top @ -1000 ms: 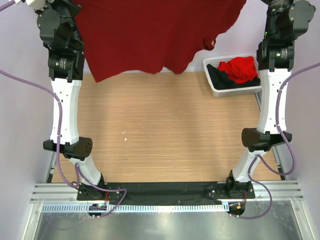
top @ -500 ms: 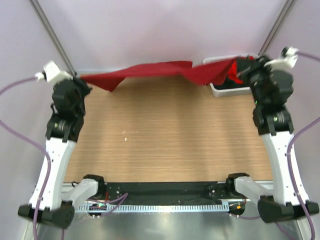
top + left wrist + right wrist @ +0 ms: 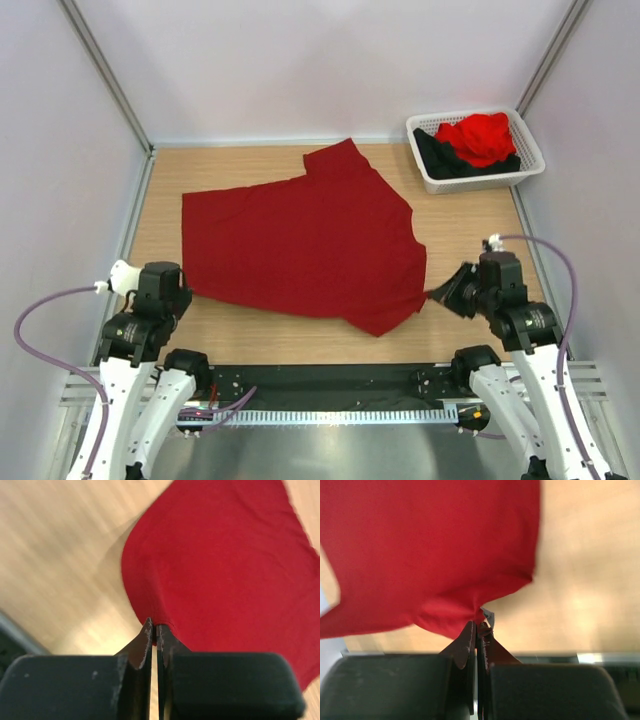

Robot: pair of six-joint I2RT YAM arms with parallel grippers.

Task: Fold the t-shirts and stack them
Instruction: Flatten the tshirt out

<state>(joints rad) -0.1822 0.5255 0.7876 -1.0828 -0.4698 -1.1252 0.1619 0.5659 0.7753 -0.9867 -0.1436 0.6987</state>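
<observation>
Your dark crimson t-shirt (image 3: 300, 245), aloft a moment ago, now lies spread flat on the surface (image 3: 480, 220), the left gripper (image 3: 154, 628) and right gripper (image 3: 479, 627) each pinched shut on its near corners, so folding looks ready to start.

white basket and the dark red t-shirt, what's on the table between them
Nothing: in the top view only bare wooden tabletop separates the white basket from the dark red t-shirt.
</observation>
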